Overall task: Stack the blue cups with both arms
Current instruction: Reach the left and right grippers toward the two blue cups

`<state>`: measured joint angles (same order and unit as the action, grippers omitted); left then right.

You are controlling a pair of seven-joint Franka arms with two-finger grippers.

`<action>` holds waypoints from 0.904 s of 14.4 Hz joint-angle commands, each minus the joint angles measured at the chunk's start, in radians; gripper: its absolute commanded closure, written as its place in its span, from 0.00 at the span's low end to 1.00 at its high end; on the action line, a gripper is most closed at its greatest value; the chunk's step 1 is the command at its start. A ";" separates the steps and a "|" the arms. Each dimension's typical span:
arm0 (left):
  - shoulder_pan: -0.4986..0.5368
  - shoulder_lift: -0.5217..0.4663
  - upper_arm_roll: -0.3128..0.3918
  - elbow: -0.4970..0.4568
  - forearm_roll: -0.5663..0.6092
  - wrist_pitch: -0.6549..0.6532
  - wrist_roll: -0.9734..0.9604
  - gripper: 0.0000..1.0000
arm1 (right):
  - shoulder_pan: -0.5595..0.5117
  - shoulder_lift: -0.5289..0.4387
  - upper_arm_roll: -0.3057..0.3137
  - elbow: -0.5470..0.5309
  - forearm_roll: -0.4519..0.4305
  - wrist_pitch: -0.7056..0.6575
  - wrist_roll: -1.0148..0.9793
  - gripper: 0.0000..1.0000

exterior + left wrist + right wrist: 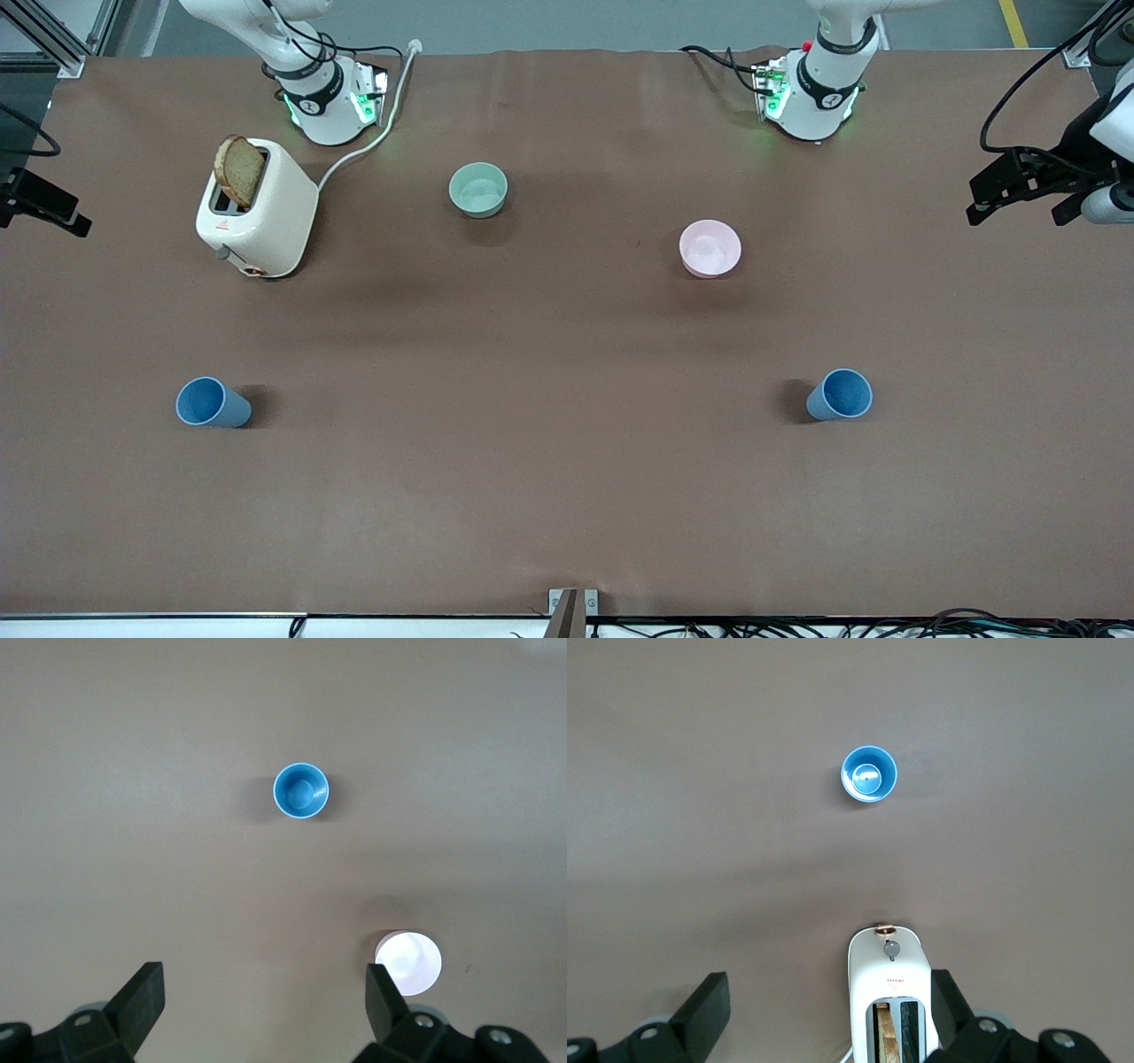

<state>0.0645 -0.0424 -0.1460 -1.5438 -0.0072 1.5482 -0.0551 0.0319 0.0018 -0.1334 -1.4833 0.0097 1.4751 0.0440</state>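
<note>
Brown table (567,461) bears two separate blue cups (213,402).

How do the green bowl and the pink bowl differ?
The green bowl is mint; the pink bowl is pale pink. The green bowl lies farther from the front camera, toward the right arm's end near the toaster; the pink bowl lies nearer, toward the left arm's end. Both are round, upright and hold nothing.

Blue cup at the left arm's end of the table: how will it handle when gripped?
The blue cup looks like thin, hollow plastic, so probably light. It tapers, so the pinch may slide. Upright and narrow-based, it could tip if nudged.
</note>
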 commanded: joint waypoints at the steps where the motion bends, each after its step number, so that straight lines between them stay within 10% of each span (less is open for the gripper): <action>1: -0.002 0.016 0.000 0.027 0.009 -0.002 0.017 0.00 | -0.014 -0.003 0.005 -0.003 0.016 -0.001 -0.013 0.00; 6: 0.000 0.155 0.002 0.097 0.049 0.001 0.015 0.00 | -0.014 -0.003 0.005 -0.003 0.016 -0.001 -0.013 0.00; 13: 0.041 0.458 0.000 0.076 0.056 0.343 0.008 0.00 | -0.018 0.116 0.006 -0.012 0.012 0.082 -0.027 0.00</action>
<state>0.0985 0.3221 -0.1426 -1.5034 0.0336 1.8446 -0.0552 0.0310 0.0531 -0.1338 -1.4907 0.0097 1.5132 0.0388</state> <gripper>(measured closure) 0.000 0.000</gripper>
